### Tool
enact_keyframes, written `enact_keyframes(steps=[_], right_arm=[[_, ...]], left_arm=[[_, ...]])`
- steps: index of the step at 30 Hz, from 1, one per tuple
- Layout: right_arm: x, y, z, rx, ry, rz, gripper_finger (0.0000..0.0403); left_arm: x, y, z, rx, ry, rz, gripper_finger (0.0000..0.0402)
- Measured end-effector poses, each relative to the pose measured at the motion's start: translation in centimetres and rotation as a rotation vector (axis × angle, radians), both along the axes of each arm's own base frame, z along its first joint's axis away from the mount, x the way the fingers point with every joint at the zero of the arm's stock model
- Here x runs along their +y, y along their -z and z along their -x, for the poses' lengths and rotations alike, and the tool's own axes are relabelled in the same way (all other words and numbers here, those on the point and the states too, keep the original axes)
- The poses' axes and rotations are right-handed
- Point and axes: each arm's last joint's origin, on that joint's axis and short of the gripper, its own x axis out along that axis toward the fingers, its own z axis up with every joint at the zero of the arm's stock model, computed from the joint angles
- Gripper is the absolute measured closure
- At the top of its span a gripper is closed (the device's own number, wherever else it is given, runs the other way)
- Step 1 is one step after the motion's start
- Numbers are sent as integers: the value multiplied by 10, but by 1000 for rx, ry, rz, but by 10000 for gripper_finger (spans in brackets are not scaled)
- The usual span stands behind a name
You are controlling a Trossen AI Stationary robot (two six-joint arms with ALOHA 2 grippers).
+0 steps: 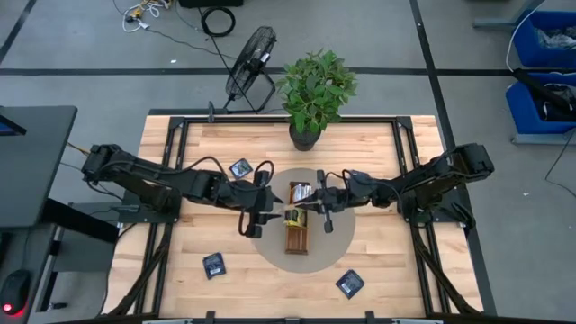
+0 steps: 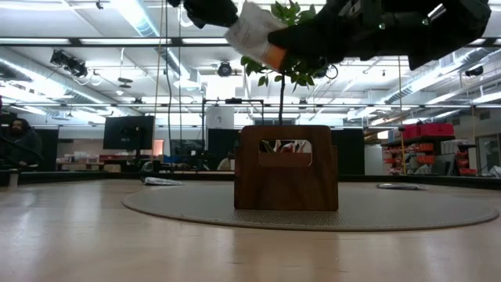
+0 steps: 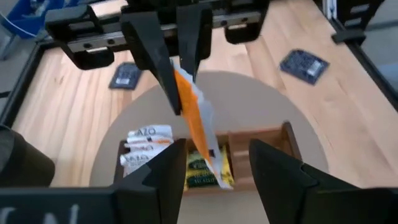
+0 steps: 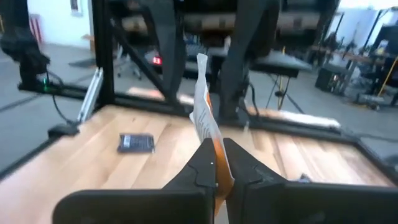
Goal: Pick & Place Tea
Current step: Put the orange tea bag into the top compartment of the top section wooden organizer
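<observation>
- Right gripper [image 4: 217, 163]: fingers [image 4: 245, 167] pinched narrow on an orange-and-white tea sachet [image 4: 205, 115], which stands up edge-on between them.
- The left wrist view shows the same sachet [image 3: 198, 121] hanging from the right gripper's [image 3: 176, 68] dark fingers, above the wooden tray [image 3: 267, 140].
- Left gripper [image 3: 217, 165]: fingers [image 3: 283, 168] about half open, holding nothing, pointed at the tray from the opposite side.
- High view: both grippers meet over the tray [image 1: 298, 241], left [image 1: 255, 219] and right [image 1: 324, 209], on the round grey mat [image 1: 337, 247] mid-desk [image 1: 180, 261].
- Tray contents: white-and-orange sachets [image 3: 144, 144] in one compartment, a yellow sachet [image 3: 200, 168] in the next, beneath the hanging one.
- Dark navy sachets lie loose on the desk: [image 1: 240, 167], [image 1: 213, 265], [image 1: 350, 283].
- Potted plant [image 1: 314, 94] at the far edge of the desk.
</observation>
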Motion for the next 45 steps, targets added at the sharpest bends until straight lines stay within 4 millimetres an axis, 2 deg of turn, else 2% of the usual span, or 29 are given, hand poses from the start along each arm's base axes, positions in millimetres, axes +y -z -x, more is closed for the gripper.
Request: enact_keyframes(steps=[11,16,23,28,34,39,45], right_arm=[[0,-5,0,-55,-16,-12,396],[0,-6,0,-55,-25,-21,397],[1,-6,0,-55,-29,-26,379],[1,-4,0,-42,-33,-30,330],[-1,9,7,46,17,-39,280],[-2,18,27,76,18,-69,266],[5,23,52,76,33,-91,264]], left_arm=[[5,0,-1,-3,-41,30,234],[12,-1,-2,-6,-67,36,287],[12,-1,-3,-13,-64,46,390],[14,-1,-3,-9,-109,101,397],[14,2,-1,22,-161,161,399],[19,5,0,41,-259,231,400],[40,7,0,63,-399,387,400]])
